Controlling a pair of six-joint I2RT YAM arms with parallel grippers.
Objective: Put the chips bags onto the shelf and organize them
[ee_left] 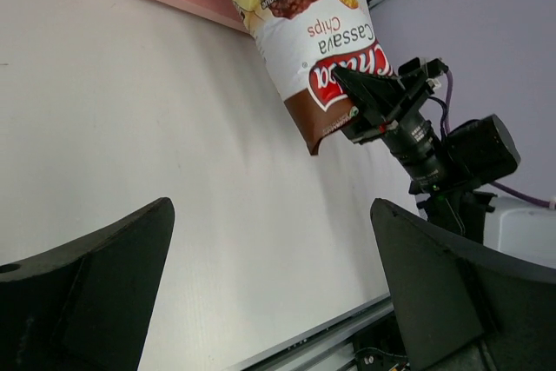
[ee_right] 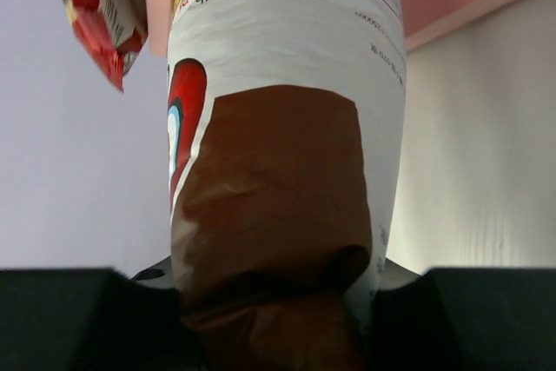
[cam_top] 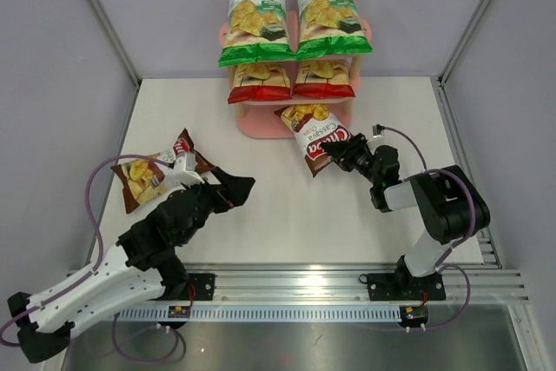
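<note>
Two green chips bags point(cam_top: 256, 19) point(cam_top: 328, 15) stand on the top board of the pink shelf point(cam_top: 261, 128). Two red bags point(cam_top: 259, 82) point(cam_top: 324, 78) sit on its middle board. My right gripper point(cam_top: 340, 155) is shut on the lower end of a dark brown bag point(cam_top: 314, 138), whose far end reaches over the bottom board. In the right wrist view that bag point(ee_right: 278, 197) fills the space between the jaws of the right gripper point(ee_right: 278, 319). Another dark brown bag point(cam_top: 156, 171) lies on the table at the left. My left gripper point(cam_top: 236, 188) point(ee_left: 274, 284) is open and holds nothing; it faces the held bag point(ee_left: 304, 49).
White table point(cam_top: 261, 223) enclosed by grey walls, with a metal rail point(cam_top: 347, 280) along the near edge. The left arm point(cam_top: 165, 223) stretches beside the loose brown bag. A red bag's corner point(ee_right: 100, 15) hangs at the upper left of the right wrist view.
</note>
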